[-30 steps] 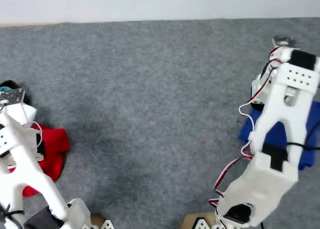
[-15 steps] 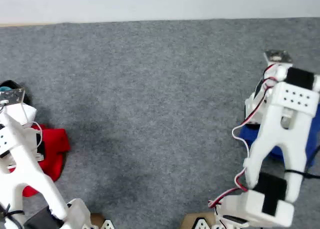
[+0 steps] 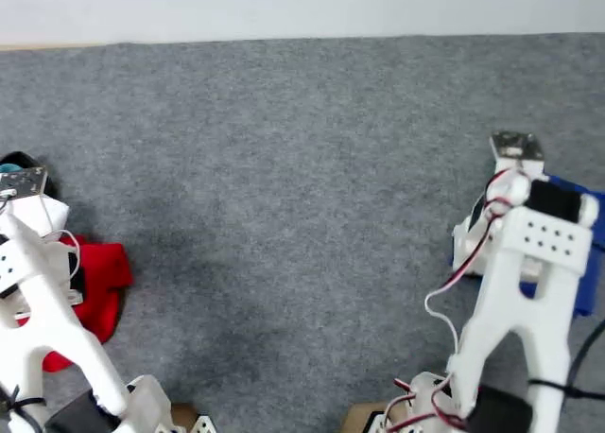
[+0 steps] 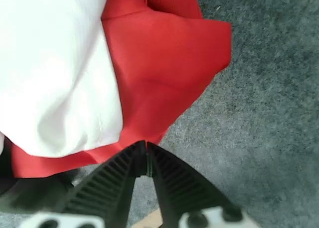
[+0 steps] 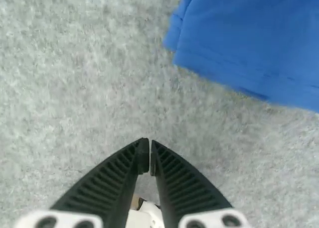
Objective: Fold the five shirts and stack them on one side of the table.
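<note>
Grey felt (image 3: 284,168) covers the table. My left gripper (image 4: 146,156) is pinched closed on nothing at the edge of the red shirt (image 4: 164,63), which lies partly under white cloth (image 4: 50,63). My right gripper (image 5: 149,156), likewise closed and empty, hangs over felt near the blue shirt (image 5: 249,39).

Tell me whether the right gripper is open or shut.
Shut. The right gripper holds nothing; its fingers meet at the tips above the gray mat, apart from the blue shirt.
</note>
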Controlling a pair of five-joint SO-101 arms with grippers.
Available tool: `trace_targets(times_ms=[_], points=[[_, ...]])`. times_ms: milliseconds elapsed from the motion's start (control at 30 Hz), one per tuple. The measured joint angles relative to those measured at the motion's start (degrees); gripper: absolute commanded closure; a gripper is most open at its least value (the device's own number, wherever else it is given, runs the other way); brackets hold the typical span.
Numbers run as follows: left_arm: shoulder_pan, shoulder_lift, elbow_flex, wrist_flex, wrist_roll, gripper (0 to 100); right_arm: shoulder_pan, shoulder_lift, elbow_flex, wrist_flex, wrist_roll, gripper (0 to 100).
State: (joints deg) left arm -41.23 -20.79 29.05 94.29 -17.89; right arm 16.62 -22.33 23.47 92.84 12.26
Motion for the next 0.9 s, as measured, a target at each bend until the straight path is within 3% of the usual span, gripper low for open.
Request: trace_targets(times_ms=[333, 533, 900], points=[[0.0, 0.0, -18.5, 4.5, -5.5, 83, 0.0, -4.0, 7.0, 0.2, 0.0, 98.9], [-0.3, 4.5, -20.8, 1.1, -12.4, 82, 0.0, -4.0, 7.2, 1.1, 0.0, 98.9], [-8.6, 21.4, -30.7, -1.8, -17.9, 82, 0.0, -4.0, 7.2, 2.4, 0.0, 98.9]])
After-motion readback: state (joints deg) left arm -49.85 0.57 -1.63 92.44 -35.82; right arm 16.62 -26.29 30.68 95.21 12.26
